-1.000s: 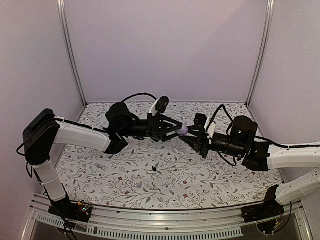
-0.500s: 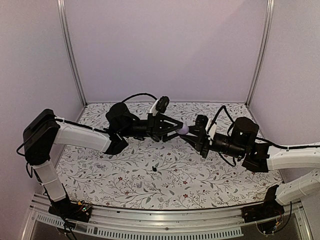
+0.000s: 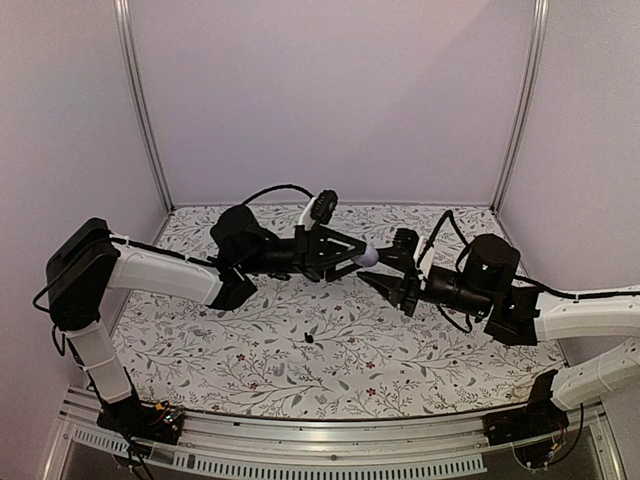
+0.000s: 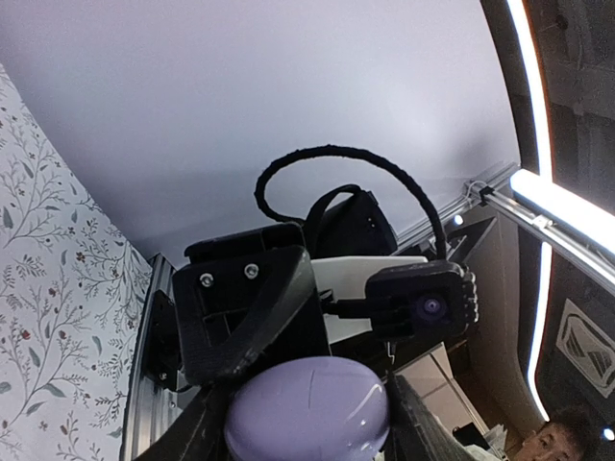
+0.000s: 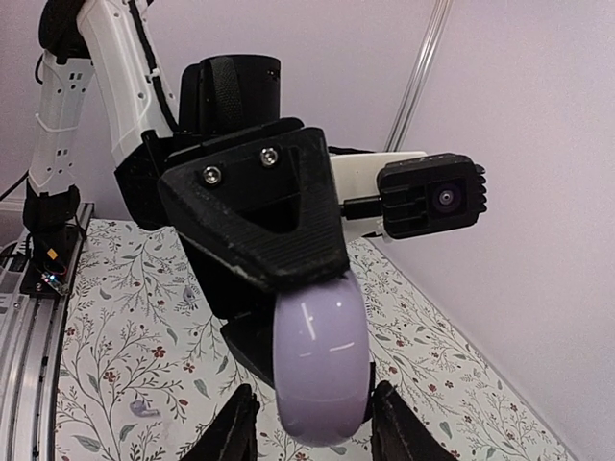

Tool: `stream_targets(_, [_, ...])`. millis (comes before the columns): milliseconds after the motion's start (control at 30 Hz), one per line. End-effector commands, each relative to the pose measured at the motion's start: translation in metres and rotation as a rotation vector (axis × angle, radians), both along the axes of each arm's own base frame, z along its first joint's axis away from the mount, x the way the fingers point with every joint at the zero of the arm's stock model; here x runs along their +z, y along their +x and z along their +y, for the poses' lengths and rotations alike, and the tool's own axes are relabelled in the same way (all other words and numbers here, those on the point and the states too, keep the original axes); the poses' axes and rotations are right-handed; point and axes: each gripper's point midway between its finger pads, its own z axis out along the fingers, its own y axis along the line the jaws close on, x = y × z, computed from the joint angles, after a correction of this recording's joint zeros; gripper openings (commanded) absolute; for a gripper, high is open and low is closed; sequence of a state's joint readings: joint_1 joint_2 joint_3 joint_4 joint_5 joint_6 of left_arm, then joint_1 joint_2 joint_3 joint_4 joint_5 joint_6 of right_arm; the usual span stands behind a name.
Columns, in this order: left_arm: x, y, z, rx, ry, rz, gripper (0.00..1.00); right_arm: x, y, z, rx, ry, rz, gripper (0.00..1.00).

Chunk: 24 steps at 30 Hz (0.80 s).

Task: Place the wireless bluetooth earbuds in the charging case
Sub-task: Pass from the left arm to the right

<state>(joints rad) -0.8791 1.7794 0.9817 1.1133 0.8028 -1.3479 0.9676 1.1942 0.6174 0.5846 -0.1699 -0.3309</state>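
The left fingers (image 5: 259, 226) pinch the small rounded charging case with the pale lavender shell (image 5: 320, 370), holding it in the air above the middle of the floral-patterned cloth tabletop (image 3: 250, 370), a little toward the far side. The right fingers (image 5: 237, 427) stand spread, 1 on each side of the case's free end. The right wrist view shows a sliver of gap between each tip and the shell, so they bracket the case without gripping it and hold nothing.

By these pictures the task is at an early stage. Only the smooth lavender outside of the case shows in both wrist views. No open well is visible, and I cannot tell whether the lid is cracked or fully closed. With the 2 arms meeting nose to nose, the step in hand looks like getting the case open or re-gripped, though that is a judgement.

No earbud is seated as far as can be seen. 1 tiny black bean-like earbud (image 3: 309, 338) lies loose on the tabletop, nearer than the case, a little to its left and well apart from both arms. The 2nd earbud cannot be made out in any view. What looks left: open the case, pick up each earbud, and set both in.
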Motion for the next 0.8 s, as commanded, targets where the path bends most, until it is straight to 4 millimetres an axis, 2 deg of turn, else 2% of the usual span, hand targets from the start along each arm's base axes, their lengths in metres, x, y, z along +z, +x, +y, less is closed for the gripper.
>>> stream_targets(0, [-0.0076,-0.0029,-0.0037,0.002,-0.002,-0.001,0.26,0.0181,-0.0095,-0.001,0.031,0.059,-0.02,0.39])
stream_targets(200, [-0.0113,-0.0027,-0.0039,0.006,0.005,0.004,0.26,0.024,-0.0096,-0.0016,0.028,0.076,-0.031,0.34])
stream_targets(500, [-0.0126,-0.0018,-0.0042,0.009,0.002,0.008,0.26,0.0219,-0.009,0.0005,0.031,0.074,-0.026,0.31])
stream_targets(767, [-0.011,-0.0022,-0.0031,0.013,-0.006,0.001,0.27,0.0156,-0.0075,0.0019,0.029,0.062,-0.016,0.12])
